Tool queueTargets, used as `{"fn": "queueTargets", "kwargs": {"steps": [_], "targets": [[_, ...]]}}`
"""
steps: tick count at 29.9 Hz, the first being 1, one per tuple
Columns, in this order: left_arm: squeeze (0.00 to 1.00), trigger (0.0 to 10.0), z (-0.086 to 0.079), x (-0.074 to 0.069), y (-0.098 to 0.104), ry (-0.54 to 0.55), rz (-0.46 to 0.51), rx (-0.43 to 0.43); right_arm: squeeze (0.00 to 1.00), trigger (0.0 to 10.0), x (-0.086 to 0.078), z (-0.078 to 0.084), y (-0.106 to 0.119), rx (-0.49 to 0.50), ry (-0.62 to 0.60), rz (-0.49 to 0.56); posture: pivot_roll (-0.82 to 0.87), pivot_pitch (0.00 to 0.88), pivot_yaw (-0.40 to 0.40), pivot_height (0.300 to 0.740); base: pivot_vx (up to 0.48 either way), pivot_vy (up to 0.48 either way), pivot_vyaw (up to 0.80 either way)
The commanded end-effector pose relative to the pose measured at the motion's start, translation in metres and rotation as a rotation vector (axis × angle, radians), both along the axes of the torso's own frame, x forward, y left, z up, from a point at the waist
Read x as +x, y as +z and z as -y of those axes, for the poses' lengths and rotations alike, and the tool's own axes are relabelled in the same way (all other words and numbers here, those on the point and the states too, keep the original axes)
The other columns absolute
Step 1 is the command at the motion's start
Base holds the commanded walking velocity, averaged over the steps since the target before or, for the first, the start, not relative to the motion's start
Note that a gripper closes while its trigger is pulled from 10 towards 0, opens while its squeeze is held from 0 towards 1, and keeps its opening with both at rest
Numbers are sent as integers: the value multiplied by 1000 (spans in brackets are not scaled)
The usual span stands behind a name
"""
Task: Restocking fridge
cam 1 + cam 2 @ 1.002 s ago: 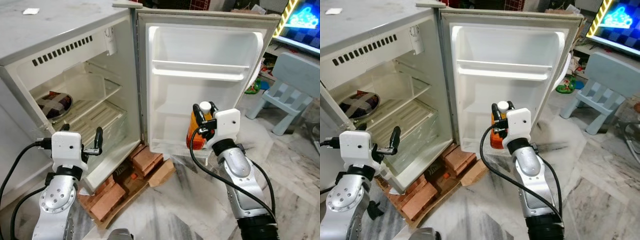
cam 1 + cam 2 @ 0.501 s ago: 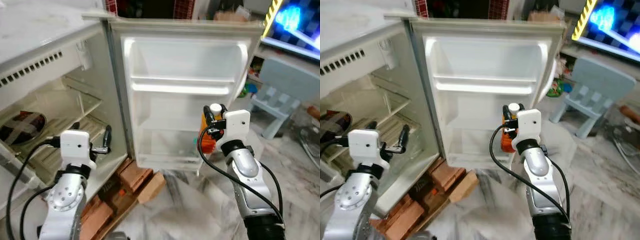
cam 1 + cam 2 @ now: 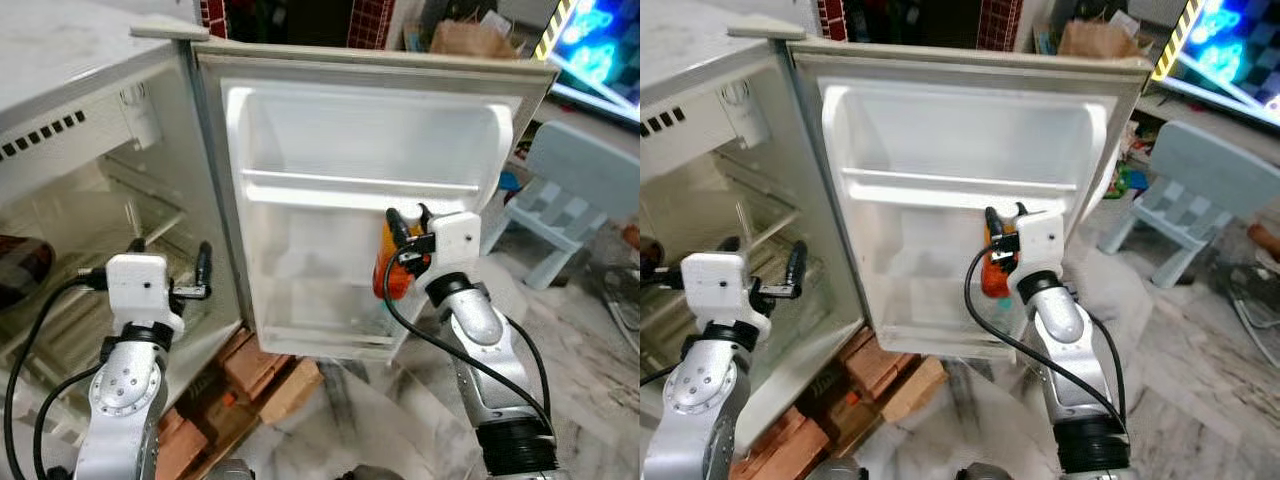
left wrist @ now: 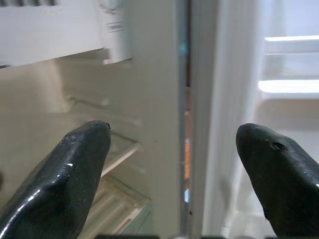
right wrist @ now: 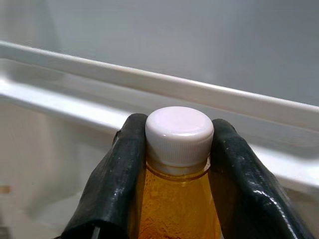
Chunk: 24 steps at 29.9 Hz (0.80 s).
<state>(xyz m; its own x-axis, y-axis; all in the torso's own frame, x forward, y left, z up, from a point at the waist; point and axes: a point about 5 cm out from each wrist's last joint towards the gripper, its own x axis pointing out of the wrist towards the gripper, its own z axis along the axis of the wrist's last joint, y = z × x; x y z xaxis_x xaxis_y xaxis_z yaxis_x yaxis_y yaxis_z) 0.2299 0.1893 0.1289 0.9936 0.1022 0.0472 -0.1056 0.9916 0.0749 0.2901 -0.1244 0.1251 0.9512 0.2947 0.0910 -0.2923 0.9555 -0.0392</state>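
- The right gripper (image 3: 405,232) pinches an orange juice bottle (image 3: 391,272) by the neck, its two black fingers (image 5: 115,179) pressed against either side of the white cap (image 5: 179,134).
- The bottle hangs upright below this gripper, inside the open fridge door (image 3: 330,190), above the door's bottom shelf (image 3: 320,335).
- Ahead of the gripper and a little higher runs the door's upper shelf rail (image 3: 360,187).
- The left gripper (image 3: 168,272) hovers with its fingers (image 4: 75,169) spread wide, holding nothing, in front of the fridge's hinge edge (image 4: 185,114).
- Beyond it lie the fridge's clear inner shelves (image 3: 130,215).
- Below the fridge sit bricks (image 3: 262,365) on the marble floor (image 3: 400,410).
- Behind the right arm stands a pale blue child's chair (image 3: 575,195).
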Motion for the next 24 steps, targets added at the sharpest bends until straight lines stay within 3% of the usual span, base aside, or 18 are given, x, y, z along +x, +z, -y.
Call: {"fn": "queueTargets", "kwargs": {"steps": [1,6,9,13,20,24], "targets": [[0,10000,-5,-1,3,60,10,-15,0,10000,-1,-3,4,9,18,16,149,16,-83,740,0,0,0],[0,10000,-5,0,3,137,18,-60,0,10000,-4,-4,1,21,22,0,161,31,-94,740,0,0,0],[0,10000,9,3,8,34,32,-5,0,10000,-3,-9,2,21,34,5,163,40,-97,740,0,0,0],[0,10000,12,4,10,-38,27,26,0,10000,-2,-10,4,22,36,11,157,48,-90,740,0,0,0],[0,10000,-8,8,15,8,25,45,0,10000,0,-7,4,29,23,12,153,64,-84,711,0,0,0],[0,10000,-7,6,15,-3,20,52,0,10000,0,-8,5,29,31,13,151,70,-90,686,0,0,0]]}}
